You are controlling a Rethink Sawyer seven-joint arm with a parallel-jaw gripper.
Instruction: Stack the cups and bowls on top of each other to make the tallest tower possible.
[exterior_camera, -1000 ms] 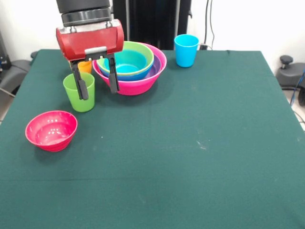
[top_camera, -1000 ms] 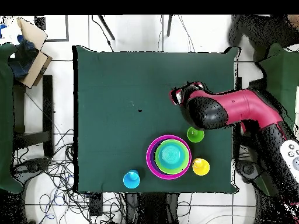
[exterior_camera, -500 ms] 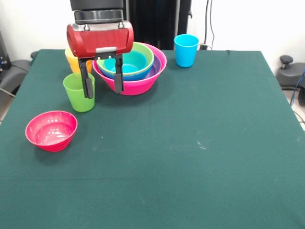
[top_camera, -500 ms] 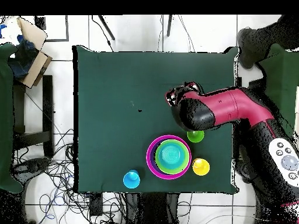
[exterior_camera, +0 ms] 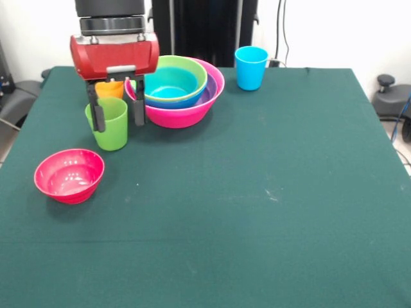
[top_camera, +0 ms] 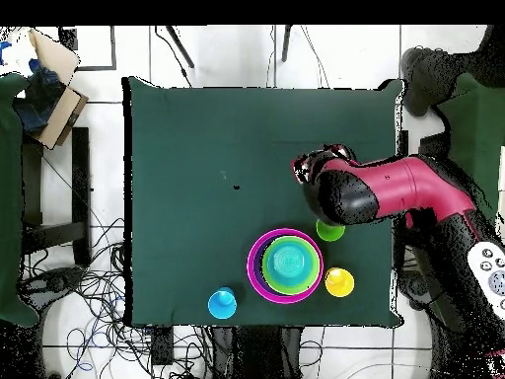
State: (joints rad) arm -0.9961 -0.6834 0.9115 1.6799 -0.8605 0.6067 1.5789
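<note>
The spread pincer (exterior_camera: 115, 113) hangs high above the table, clear of the green cup (exterior_camera: 108, 124).

Pretty bright, even indoor light from above, soft short shadows under the red-pink bowl (exterior_camera: 69, 174) and green cup (exterior_camera: 108, 124), glossy highlights inside that bowl, counter (exterior_camera: 257, 192) evenly lit, front view reasonably crisp

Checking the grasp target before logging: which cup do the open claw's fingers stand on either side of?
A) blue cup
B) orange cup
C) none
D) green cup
C: the claw stands open in the air, with no cup between its fingers.
</note>
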